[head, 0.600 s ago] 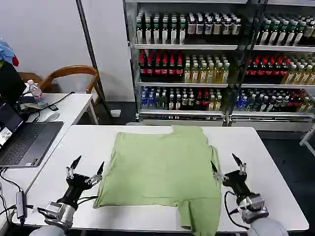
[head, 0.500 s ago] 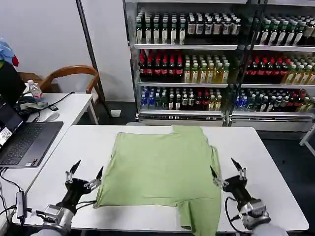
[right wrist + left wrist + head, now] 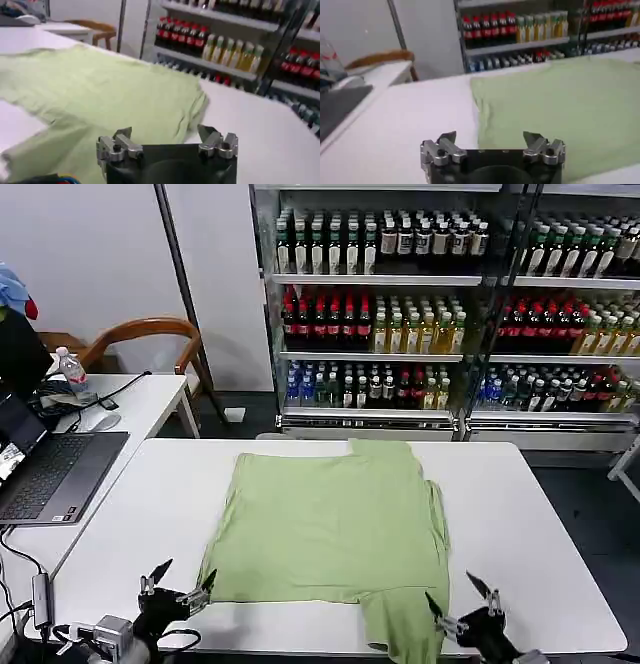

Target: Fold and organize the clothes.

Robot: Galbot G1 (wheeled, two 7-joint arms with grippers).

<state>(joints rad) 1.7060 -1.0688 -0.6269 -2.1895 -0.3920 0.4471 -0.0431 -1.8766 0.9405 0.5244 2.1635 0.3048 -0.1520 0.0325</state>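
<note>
At the lower left of the head view, the left gripper (image 3: 182, 584) hovers with jaws apart beside the green shirt's (image 3: 335, 524) near corner. The shirt lies flat mid-frame on the white table (image 3: 520, 514). At lower right, the right gripper (image 3: 462, 606) is spread open, beside its hanging sleeve.

The shirt (image 3: 335, 529) is a plain, soft light green with no print, lying on a white table (image 3: 520, 514). Left of that table, a second table (image 3: 150, 399) is white too, carrying a dark grey laptop (image 3: 55, 474) with a black keyboard. Beyond the white table, the shelves (image 3: 400, 279) hold rows of bottles: dark ones with white caps at the top, red-labelled dark ones beside yellow-green ones below. Behind the second table stands a brown wooden chair (image 3: 150, 334). The left gripper (image 3: 178, 582) and the right gripper (image 3: 462, 604) are black with silver-grey metal fingers.
</note>
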